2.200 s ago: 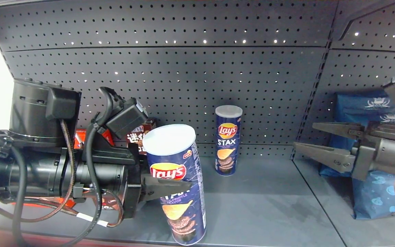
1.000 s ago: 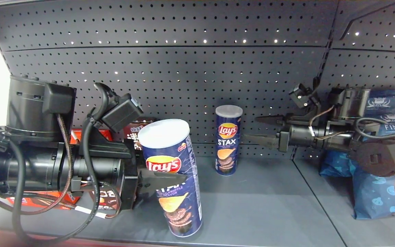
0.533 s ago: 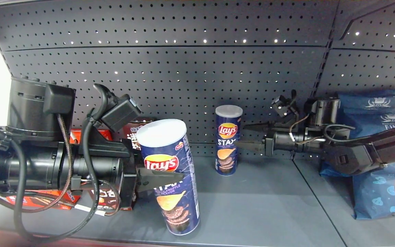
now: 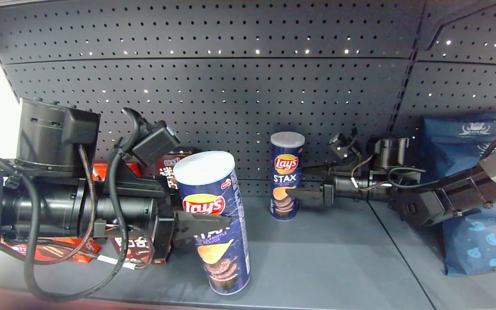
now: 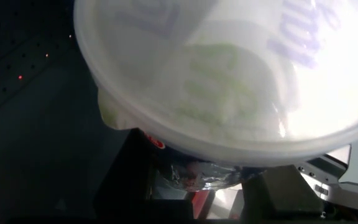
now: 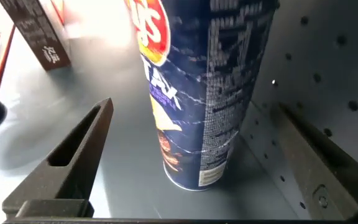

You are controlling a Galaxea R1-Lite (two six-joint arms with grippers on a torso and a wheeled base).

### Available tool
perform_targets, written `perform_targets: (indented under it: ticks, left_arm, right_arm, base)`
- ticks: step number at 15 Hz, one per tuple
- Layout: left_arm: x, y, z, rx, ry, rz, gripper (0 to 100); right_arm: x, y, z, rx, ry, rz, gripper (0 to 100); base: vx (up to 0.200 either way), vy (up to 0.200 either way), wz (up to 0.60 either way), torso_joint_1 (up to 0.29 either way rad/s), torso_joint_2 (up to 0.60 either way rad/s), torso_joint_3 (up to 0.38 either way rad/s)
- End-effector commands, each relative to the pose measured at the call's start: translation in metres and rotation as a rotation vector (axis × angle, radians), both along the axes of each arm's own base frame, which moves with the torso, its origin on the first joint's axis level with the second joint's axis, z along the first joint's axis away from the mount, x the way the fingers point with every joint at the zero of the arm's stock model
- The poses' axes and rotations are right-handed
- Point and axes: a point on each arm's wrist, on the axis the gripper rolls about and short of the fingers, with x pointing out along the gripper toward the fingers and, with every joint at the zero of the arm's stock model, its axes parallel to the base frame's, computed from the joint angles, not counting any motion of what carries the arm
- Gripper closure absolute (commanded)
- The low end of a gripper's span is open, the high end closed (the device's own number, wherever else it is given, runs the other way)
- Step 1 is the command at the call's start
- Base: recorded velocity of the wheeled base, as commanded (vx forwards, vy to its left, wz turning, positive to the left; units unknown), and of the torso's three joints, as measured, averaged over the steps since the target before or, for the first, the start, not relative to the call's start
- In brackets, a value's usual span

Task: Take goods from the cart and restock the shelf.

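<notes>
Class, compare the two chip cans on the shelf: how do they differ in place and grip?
The front can is near the shelf's front edge; the back can stands by the pegboard. The left claw is shut on the front can; the right claw is open astride the back can, jaws clear of it. Both are dark blue with pale lids.

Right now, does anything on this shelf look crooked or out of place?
The front chip can, clamped in the left gripper, leans left at its top, while the rear chip can stands straight. Nothing looks spilled or damaged.
</notes>
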Motion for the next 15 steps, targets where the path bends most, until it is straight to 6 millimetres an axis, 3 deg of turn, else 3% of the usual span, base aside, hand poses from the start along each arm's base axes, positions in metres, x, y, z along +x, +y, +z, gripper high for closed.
perform_targets:
  ticks: [1,15]
  left_arm:
    - [0.001,0.0,-0.001,0.001,0.002,0.002,100]
    - [0.004,0.005,-0.001,0.002,0.004,0.024,100]
  right_arm:
    - [0.003,0.007,-0.009,-0.006,0.015,0.014,0]
    - [0.04,0.031,-0.044,-0.006,0.023,0.035,0]
  base:
    - [0.0,0.0,0.0,0.0,0.0,0.0]
    - [0.0,0.0,0.0,0.0,0.0,0.0]
